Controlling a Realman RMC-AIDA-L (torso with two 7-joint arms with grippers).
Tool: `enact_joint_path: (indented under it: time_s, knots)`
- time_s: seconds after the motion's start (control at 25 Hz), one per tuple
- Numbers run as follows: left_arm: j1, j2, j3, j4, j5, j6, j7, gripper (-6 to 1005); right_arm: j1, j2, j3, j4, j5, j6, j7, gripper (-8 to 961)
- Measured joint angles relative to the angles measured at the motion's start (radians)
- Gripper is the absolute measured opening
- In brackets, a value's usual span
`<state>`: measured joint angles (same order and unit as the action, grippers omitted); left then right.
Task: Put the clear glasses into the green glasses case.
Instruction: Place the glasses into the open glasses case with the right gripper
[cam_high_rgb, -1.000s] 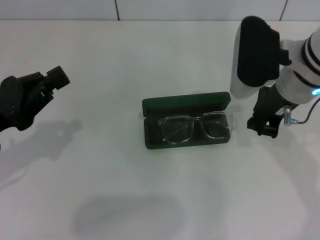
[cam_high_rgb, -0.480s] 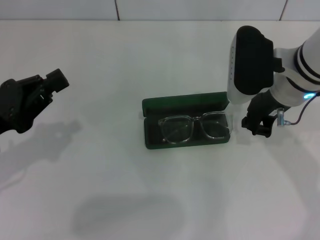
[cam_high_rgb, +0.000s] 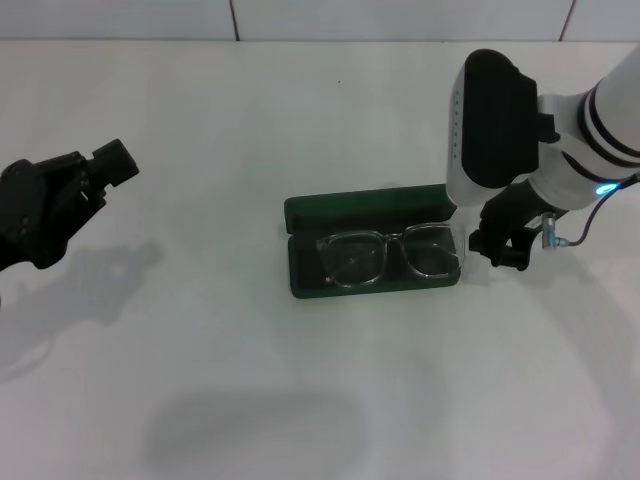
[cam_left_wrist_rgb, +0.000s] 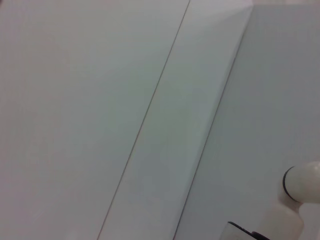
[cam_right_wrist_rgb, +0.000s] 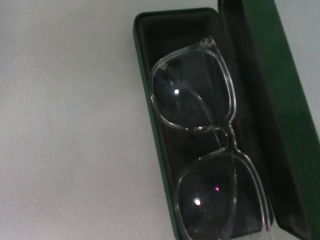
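1. Two things of the task lie together at the middle of the white table (cam_high_rgb: 200, 150): the clear glasses (cam_high_rgb: 390, 257) rest inside the green glasses case (cam_high_rgb: 372, 208), lenses facing up, with the lid standing open behind them.
2. In the right wrist view, the frame sits between the walls of the tray. At the end near the right arm, the frame seems to reach the rim or a little over it; I cannot tell if it lies fully down.
3. The right gripper (cam_high_rgb: 500, 243) hangs just beside that end of the case. It holds nothing that I can see, and I cannot tell how far its claw is open.
4. The left gripper (cam_high_rgb: 100, 165) is parked well apart, at the left side of the table, and its claw is nearly shut.
5. My judgement: the placing step is almost finished. The next move calls for a small push on the near end of the frame to seat it, or for closing the lid. It must be gentle, so that the light case does not slide.
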<state>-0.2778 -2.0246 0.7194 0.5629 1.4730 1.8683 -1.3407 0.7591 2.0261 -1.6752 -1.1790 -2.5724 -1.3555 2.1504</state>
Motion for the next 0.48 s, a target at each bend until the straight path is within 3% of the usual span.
enact_joint_path:
  time_s: [0.48]
  knots:
    - [0.004,0.000,0.000,0.000,0.000,0.002,-0.001,56,0.011,0.000,-0.001,0.022,0.026,0.031,-0.023,9]
